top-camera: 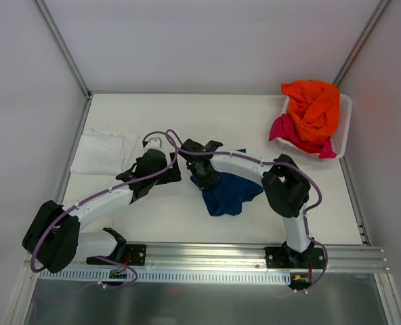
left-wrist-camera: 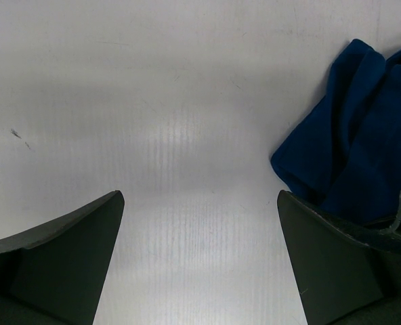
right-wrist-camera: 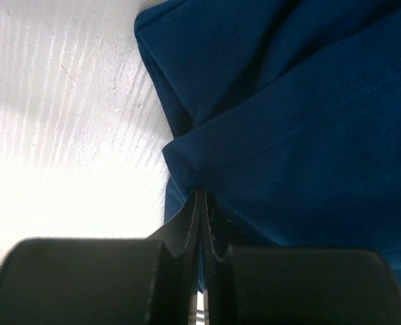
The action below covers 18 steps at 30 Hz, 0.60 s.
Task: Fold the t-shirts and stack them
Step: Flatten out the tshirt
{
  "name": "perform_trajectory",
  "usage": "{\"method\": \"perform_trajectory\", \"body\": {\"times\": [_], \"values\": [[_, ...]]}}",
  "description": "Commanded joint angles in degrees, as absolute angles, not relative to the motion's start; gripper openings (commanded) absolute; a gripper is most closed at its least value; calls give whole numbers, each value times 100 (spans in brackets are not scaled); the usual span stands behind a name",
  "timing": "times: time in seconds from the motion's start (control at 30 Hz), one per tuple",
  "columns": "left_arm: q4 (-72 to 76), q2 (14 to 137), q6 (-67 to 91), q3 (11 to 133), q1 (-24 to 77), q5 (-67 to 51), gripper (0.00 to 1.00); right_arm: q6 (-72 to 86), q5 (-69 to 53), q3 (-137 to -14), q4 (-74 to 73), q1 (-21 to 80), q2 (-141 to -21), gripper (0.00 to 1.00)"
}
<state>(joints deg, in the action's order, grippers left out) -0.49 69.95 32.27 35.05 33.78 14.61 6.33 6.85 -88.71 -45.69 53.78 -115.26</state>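
A crumpled navy blue t-shirt (top-camera: 229,195) lies in the middle of the table. My right gripper (right-wrist-camera: 202,193) is shut on a fold at its edge, and blue cloth (right-wrist-camera: 295,115) fills most of the right wrist view. From above, the right gripper (top-camera: 206,181) sits at the shirt's left side. My left gripper (left-wrist-camera: 200,196) stands wide open over bare table, with nothing between its fingers and the navy shirt (left-wrist-camera: 356,149) just to its right. In the top view the left gripper (top-camera: 168,172) is close to the left of the right one. A folded white t-shirt (top-camera: 102,152) lies flat at the far left.
A white slatted basket (top-camera: 343,132) at the back right holds an orange t-shirt (top-camera: 314,105) on top of a magenta-pink one (top-camera: 285,128). A metal rail (top-camera: 207,254) runs along the near edge with both arm bases on it. White walls enclose the table.
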Motion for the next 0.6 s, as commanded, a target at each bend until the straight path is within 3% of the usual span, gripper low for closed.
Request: {"method": "perform_trajectory", "body": {"times": [0.0,0.57], "values": [[70,6855,3243,3516,3419,1608,99,615,835,-8824,-4755,5440,-11268,0],[79,6987,3270,3533,3419,1582,99,712,1484,-8605,-4869,5467,-10539,0]]}}
